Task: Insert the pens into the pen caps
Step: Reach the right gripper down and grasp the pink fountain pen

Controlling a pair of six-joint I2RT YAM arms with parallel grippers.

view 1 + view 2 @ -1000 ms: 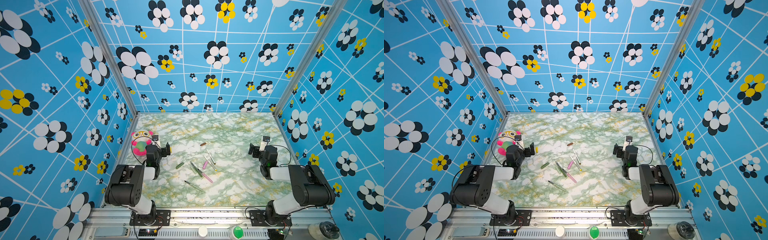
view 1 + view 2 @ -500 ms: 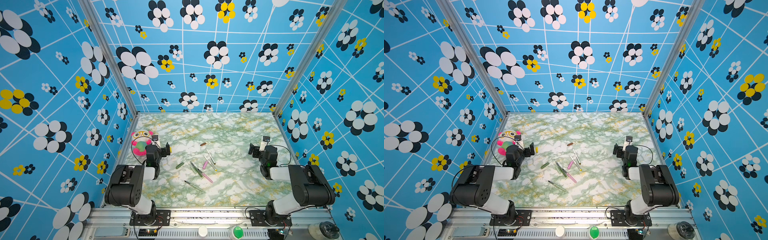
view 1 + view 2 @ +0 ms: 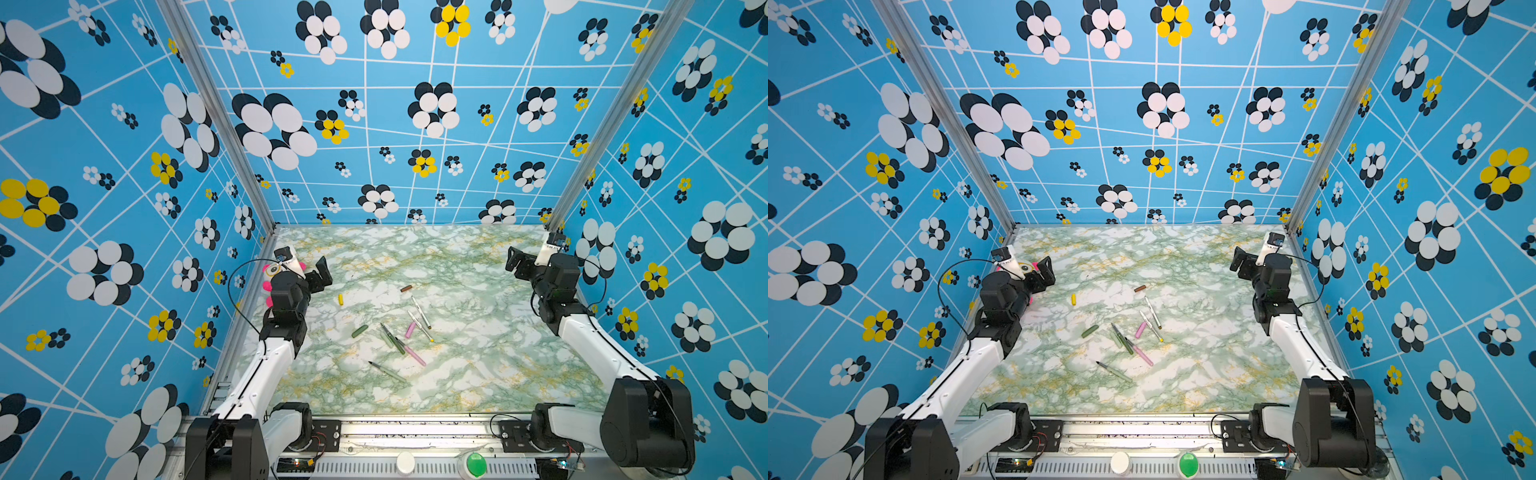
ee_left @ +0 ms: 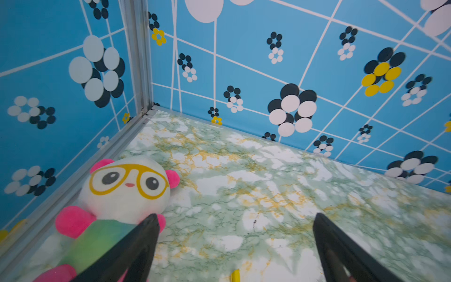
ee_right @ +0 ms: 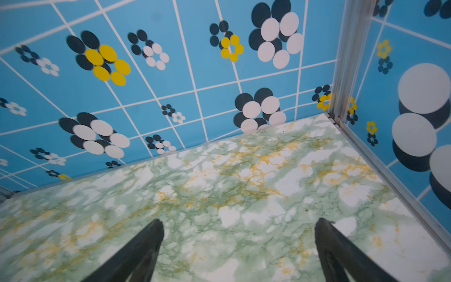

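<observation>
Several pens lie loose mid-table in both top views: two white-barrelled pens [image 3: 420,308], a dark green pen [image 3: 394,340], a pink pen [image 3: 414,355] and a pale green pen [image 3: 389,371]. The pen caps lie apart from them: yellow cap [image 3: 340,299] [image 4: 235,276], brown cap [image 3: 406,288], dark green cap [image 3: 360,331], pink cap [image 3: 410,330]. My left gripper [image 3: 322,272] [image 4: 234,217] hangs open and empty just behind the yellow cap. Far right, my right gripper [image 3: 517,262] [image 5: 240,222] is open over bare marble.
A white plush toy [image 4: 124,185] with yellow glasses and pink ears lies against the left wall, partly hidden below the left arm. Blue flowered walls [image 3: 374,124] enclose the marble table [image 3: 478,365] on three sides. The arm bases stand along the front rail.
Both arms have stretched out from their folded pose, and both grippers sit higher above the table. Pens and caps lie where they were.
</observation>
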